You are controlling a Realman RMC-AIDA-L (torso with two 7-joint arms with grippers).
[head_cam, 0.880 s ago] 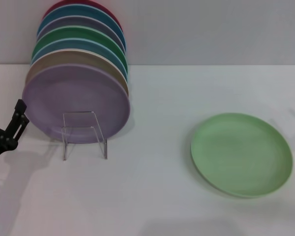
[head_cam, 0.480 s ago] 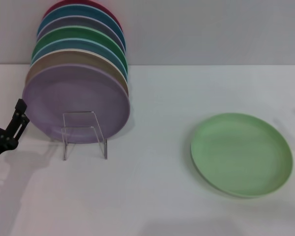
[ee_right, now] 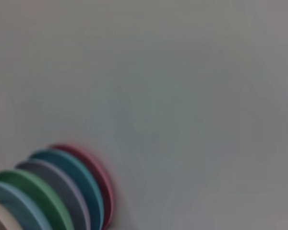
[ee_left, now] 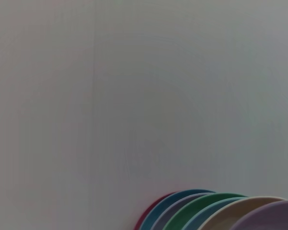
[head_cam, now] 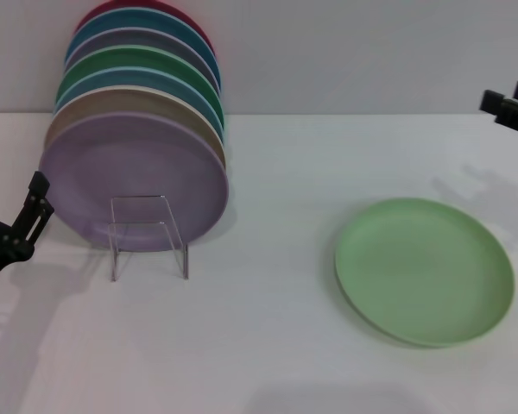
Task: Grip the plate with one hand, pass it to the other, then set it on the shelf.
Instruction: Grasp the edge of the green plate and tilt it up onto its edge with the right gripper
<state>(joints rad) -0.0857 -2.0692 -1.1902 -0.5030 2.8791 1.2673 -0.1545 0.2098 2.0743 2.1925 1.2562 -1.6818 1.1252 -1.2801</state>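
Note:
The light-green plate lies flat on the white table at the right, with nothing touching it. The metal wire shelf stands at the left, its U-shaped bracket in front of a lilac plate. My left gripper is low at the left edge, beside the shelf and empty. My right gripper reaches in at the right edge, above and behind the plate, its two tips apart and empty.
Several coloured plates stand on edge in a row behind the lilac one, up to the grey wall. Their rims show in the left wrist view and the right wrist view. The table is white.
My right gripper has come into view at the right edge; before, only its shadow showed. The left gripper, the plate and the shelf have not moved.

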